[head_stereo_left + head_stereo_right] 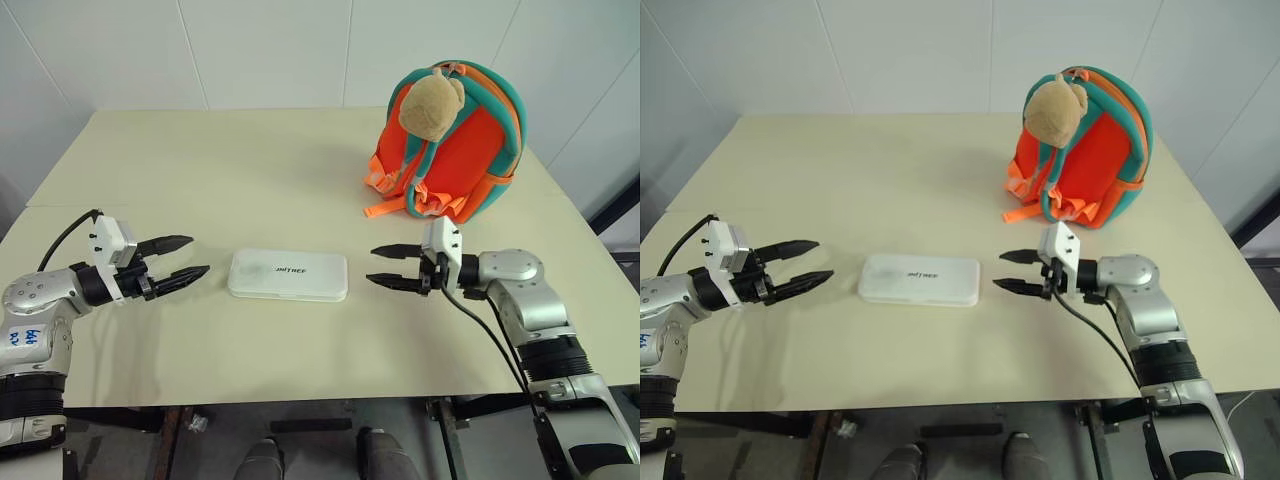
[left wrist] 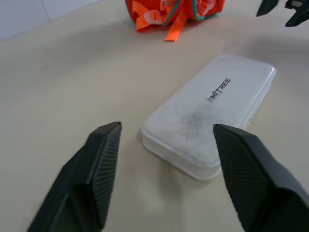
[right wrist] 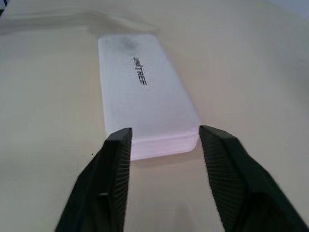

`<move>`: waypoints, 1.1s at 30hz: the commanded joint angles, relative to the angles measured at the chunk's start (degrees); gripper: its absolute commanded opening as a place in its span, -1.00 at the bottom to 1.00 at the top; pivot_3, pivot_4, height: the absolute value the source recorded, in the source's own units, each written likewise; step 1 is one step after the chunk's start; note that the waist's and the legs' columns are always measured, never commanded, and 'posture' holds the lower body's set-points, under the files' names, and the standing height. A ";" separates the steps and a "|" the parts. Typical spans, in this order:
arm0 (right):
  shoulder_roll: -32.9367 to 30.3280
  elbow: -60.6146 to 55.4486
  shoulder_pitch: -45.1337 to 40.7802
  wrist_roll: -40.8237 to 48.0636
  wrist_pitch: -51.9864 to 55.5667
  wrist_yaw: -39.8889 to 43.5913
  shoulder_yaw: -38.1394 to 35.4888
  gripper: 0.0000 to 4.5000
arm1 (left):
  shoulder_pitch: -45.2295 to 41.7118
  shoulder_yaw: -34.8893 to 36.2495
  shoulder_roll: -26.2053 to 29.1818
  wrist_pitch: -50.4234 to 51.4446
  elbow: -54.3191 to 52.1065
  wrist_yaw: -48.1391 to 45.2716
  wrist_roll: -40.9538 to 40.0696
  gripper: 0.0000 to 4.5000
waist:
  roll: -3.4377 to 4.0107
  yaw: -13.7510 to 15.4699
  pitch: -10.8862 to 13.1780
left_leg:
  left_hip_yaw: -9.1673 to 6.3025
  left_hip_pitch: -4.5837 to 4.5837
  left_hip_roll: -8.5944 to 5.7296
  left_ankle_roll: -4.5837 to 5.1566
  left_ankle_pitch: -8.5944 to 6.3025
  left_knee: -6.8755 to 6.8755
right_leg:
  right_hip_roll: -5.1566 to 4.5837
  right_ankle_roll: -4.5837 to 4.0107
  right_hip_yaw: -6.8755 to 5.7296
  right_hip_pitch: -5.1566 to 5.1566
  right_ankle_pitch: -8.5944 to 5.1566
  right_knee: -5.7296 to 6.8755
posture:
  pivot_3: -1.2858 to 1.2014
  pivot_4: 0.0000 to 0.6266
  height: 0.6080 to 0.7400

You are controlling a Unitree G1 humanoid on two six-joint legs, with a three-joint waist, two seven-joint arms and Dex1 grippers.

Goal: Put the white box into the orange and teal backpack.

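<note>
On the top of the flat white plastic box with rounded corners I read small dark letters, "UNITREE". This box lies flat on the pale cream table, in the middle between my two hands. My left gripper with its two black fingers is just beside the left end of the box, pointing at it, and its fingers are spread apart and hold nothing. My right gripper is just beside the right end, pointing back toward the left one; its fingers are also parted and empty, with the short end of the box standing before the gap. Neither hand touches the box. The small bright orange backpack with teal trim and straps stands upright at the far right part of the table, well apart from the box. A tan plush toy hangs on its upper front, and orange straps with buckles lie at its foot. Nothing stands on the table between the box and the backpack.
</note>
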 commanded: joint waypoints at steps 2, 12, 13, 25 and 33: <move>2.10 3.39 -0.90 -1.96 -3.86 -2.43 0.10 -0.74 | -3.05 -0.58 1.17 -4.71 5.80 0.50 3.77 -0.32 | 0.00 0.01 0.00 | 0.00 0.01 0.00 0.00 0.01 0.02 | 0.01 0.00 0.00 0.00 0.00 0.04 | 0.03 -0.52 1.00; 4.21 14.50 -3.86 -7.34 -7.68 -5.45 1.38 -1.00 | -7.35 -7.01 -2.02 -7.93 11.66 2.92 10.76 -0.98 | 0.00 -0.13 0.00 | 0.00 0.02 -0.01 -0.01 0.01 0.05 | 0.01 0.00 0.00 -0.01 0.00 0.13 | 0.03 -0.52 1.00; 4.66 14.51 -3.95 -7.47 -7.62 -5.60 1.53 -1.00 | -7.47 -7.38 -2.66 -7.94 11.70 3.20 10.93 -0.98 | 0.00 -0.18 0.00 | 0.00 0.02 -0.01 -0.02 0.02 0.05 | 0.01 0.00 0.00 -0.01 0.00 0.14 | 0.03 -0.52 1.00; 8.20 7.38 -2.92 -6.81 -3.69 -5.27 3.50 -1.00 | -5.94 -8.86 -5.89 -8.71 11.29 3.39 10.82 -0.98 | 0.00 -0.70 0.00 | -0.03 0.03 -0.01 -0.04 0.03 0.24 | 0.01 0.00 0.00 -0.01 0.00 0.36 | 0.03 -0.52 1.00; 8.74 5.34 -2.15 -6.71 -1.91 -5.16 3.64 -1.00 | -5.50 -9.35 -7.60 -9.07 11.85 3.85 11.09 -0.98 | 0.00 -0.78 0.00 | -0.05 0.03 -0.01 -0.04 0.03 0.32 | 0.01 -0.01 0.00 -0.01 -0.01 0.44 | 0.03 -0.52 1.00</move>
